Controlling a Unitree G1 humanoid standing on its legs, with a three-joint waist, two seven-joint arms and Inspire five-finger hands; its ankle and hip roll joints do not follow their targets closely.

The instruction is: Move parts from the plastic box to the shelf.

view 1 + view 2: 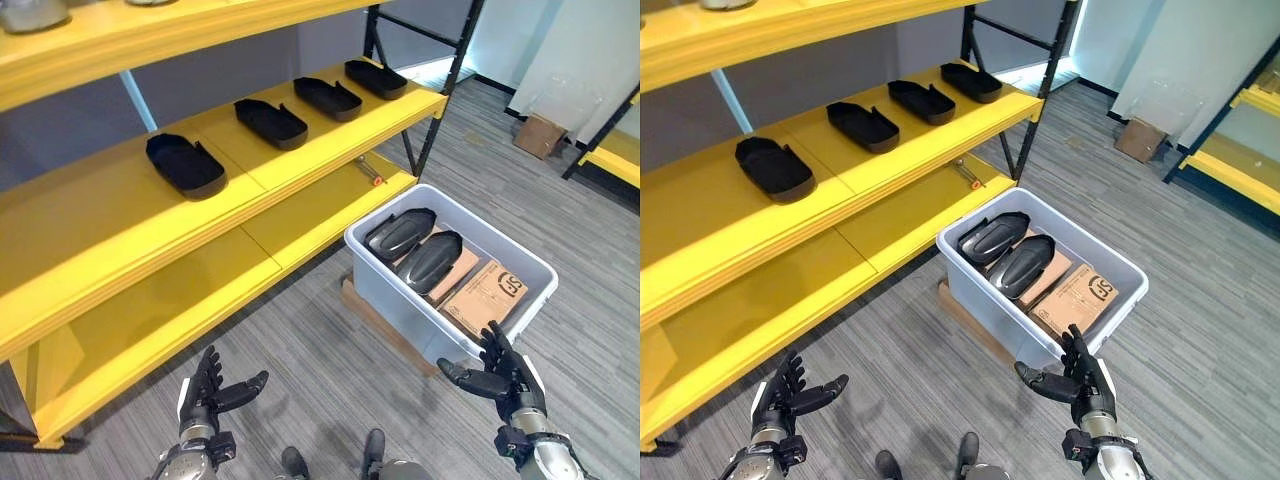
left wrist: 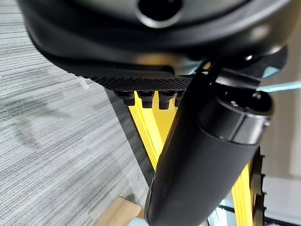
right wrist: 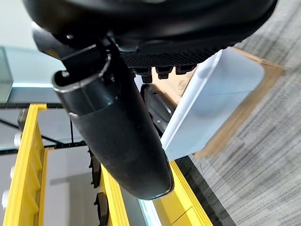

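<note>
A white plastic box (image 1: 530, 262) stands on the floor to the right of the yellow shelf (image 1: 110, 215). Two black moulded parts (image 1: 428, 260) lie side by side inside it, on top of brown cartons (image 1: 487, 296). Several matching black parts (image 1: 185, 163) sit in a row on the shelf's middle level. My right hand (image 1: 508, 377) hovers open just in front of the box's near corner, holding nothing. High over the floor in front of the shelf, my left hand (image 1: 208, 390) is open and empty too.
An orange-handled tool (image 1: 370, 171) lies on the shelf's lower level (image 1: 180, 290). A flat wooden board (image 1: 378, 322) is under the box. A brown carton (image 1: 540, 134) sits on the floor at the far right beside another yellow rack (image 1: 612, 155).
</note>
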